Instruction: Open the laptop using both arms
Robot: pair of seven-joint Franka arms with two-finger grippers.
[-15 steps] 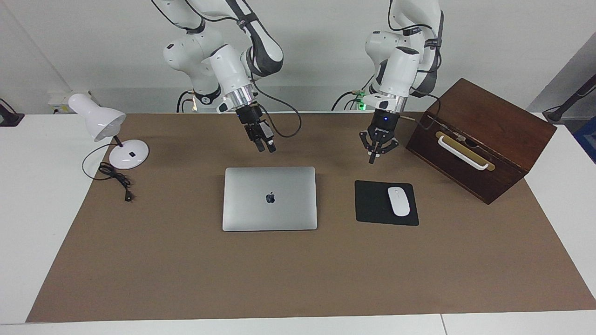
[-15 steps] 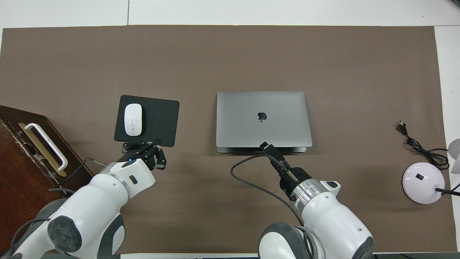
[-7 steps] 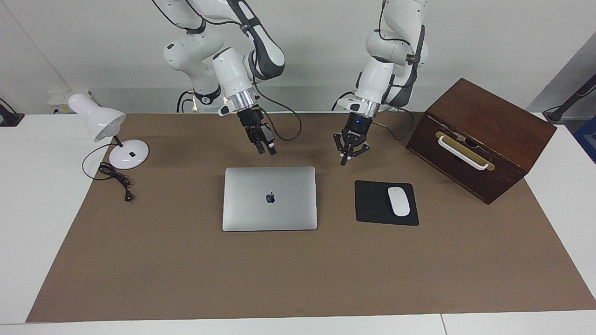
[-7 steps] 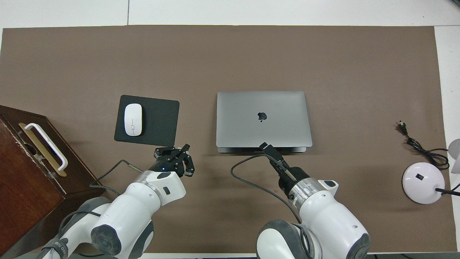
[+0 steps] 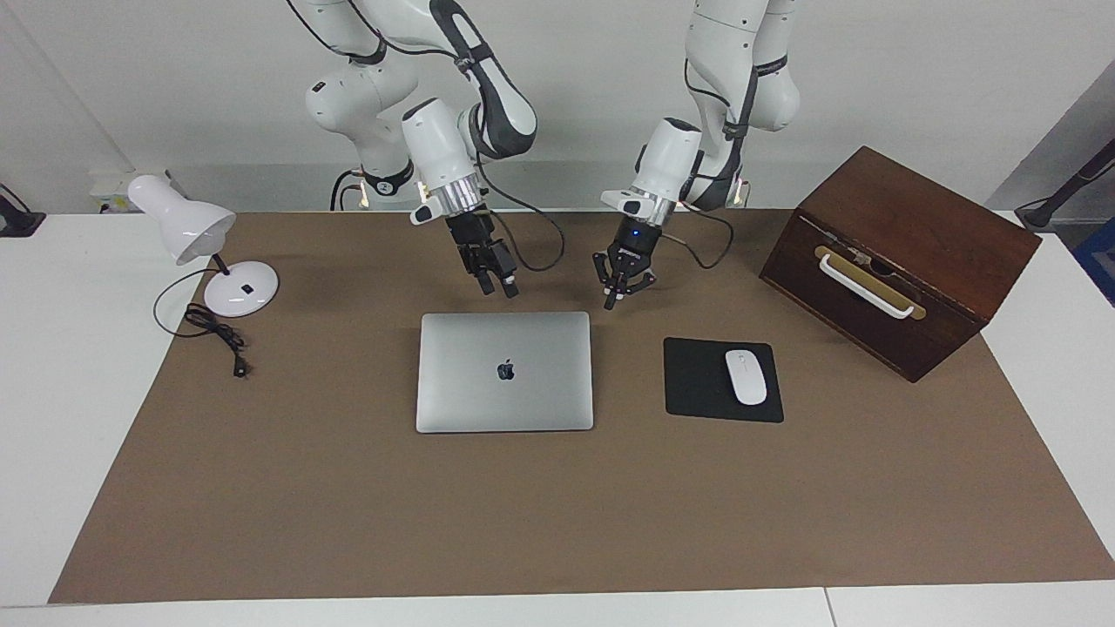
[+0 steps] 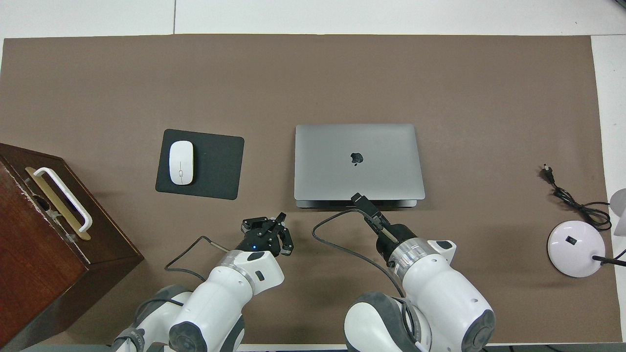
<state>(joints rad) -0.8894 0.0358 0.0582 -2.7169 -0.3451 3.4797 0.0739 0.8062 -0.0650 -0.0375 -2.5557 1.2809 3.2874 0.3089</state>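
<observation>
While the laptop (image 5: 504, 372) lies closed and flat on the brown mat (image 5: 348, 488) at the middle of the table, lid logo up, both arms hang over the strip of mat between it and the robots. The right gripper (image 5: 498, 287) is raised over the laptop's edge nearest the robots, about midway along it; its fingers are parted, though how wide cannot be told. The left gripper (image 5: 615, 300) hovers over bare mat just off the laptop's near corner toward the left arm's end, fingertips pinched together on nothing. A black mouse pad (image 5: 701, 383) with a white mouse (image 5: 746, 376) on it lies beside the laptop toward the left arm's end, and a wooden box (image 5: 897, 257) stands past it. A white desk lamp (image 5: 209, 252) stands toward the right arm's end.
</observation>
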